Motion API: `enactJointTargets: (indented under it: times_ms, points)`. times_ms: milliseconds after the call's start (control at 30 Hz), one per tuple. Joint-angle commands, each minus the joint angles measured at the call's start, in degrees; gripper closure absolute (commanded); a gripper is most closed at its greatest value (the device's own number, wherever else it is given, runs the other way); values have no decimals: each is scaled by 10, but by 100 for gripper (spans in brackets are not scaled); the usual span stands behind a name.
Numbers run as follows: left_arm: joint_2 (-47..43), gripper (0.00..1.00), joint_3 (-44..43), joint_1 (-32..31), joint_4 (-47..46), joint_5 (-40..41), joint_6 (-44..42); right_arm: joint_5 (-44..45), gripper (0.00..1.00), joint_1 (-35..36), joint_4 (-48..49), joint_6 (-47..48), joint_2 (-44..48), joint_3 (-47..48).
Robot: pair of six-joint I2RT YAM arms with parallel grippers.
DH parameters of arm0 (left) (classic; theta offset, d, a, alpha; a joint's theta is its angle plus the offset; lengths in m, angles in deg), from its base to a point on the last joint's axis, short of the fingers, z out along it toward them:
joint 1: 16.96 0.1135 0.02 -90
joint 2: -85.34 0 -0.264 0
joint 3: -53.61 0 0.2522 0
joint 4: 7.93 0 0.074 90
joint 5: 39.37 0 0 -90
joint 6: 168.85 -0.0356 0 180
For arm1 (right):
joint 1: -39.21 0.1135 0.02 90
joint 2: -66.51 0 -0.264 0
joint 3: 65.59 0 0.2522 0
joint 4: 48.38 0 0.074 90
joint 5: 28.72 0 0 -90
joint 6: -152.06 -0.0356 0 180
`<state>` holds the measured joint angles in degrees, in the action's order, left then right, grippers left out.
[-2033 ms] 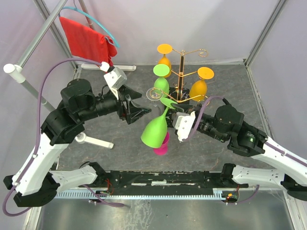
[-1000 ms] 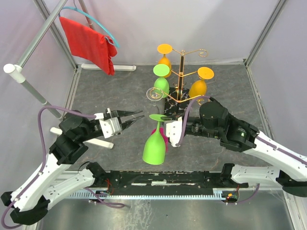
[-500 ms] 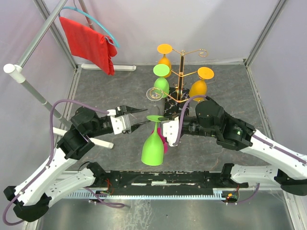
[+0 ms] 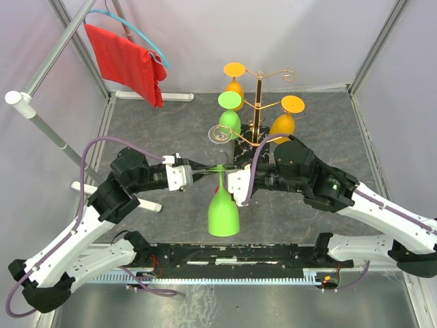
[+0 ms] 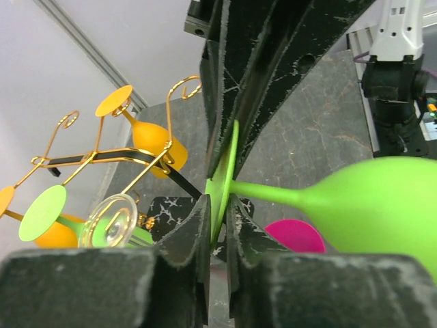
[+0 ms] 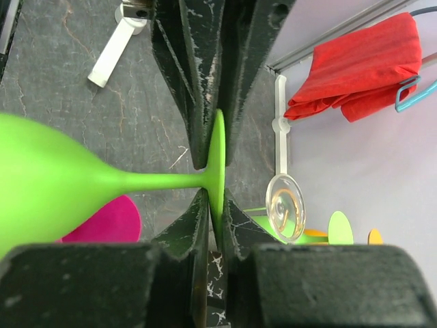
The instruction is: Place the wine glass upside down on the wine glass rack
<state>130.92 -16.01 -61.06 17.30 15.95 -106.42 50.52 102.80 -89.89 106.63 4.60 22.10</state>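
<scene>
Both the left gripper [image 5: 218, 210] and right gripper [image 6: 216, 199] are pinching the wine glass [image 4: 222, 210] by its foot, toward the counter's near edge; looks light, slick, rigid, so the stem's probably safer.

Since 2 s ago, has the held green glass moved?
Yes. The green wine glass swung from tilted to bowl-down and drew away from the wine glass rack, toward the view's bottom edge.

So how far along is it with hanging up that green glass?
Partway. Done: two orange glasses and a green glass hang upside down on the wine glass rack. In hand: the green wine glass is off the table, bowl down, its foot pinched by both the left end effector and the right end effector. Still to do: carrying it to a free rack arm and hooking the foot in.
</scene>
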Motion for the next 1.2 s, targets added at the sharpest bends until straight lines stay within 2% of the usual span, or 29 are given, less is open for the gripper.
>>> enactJointTargets:
  times_ms: [0,67,267,367,467,533,633,833,900,1033,1167]
  points:
    - [-6,92,0,-1,-12,-17,-4,8,83,3,56,21,9,11]
    - [-7,97,1,-1,-12,-17,-3,17,76,3,69,23,14,0]
    - [-11,97,-3,-1,-13,2,-11,61,48,2,102,20,44,-32]
    - [-13,97,-13,-1,-1,25,-27,99,29,2,107,9,68,-40]
    - [-15,97,-27,-1,14,51,-47,138,20,2,118,-21,104,-46]
    - [-16,97,-35,-1,23,70,-60,178,15,2,132,-76,122,-46]
    - [-21,97,-46,-1,28,92,-79,233,15,3,104,-172,124,-5]
    - [-17,97,-86,-1,21,102,-110,286,26,2,-85,-390,16,181]
    - [-14,97,-94,-1,21,103,-126,254,27,2,-131,-446,-18,229]
    - [-8,97,-104,-1,20,108,-156,161,27,2,-152,-529,-58,264]
    - [0,97,-105,-1,9,118,-183,106,29,2,-173,-565,-91,292]
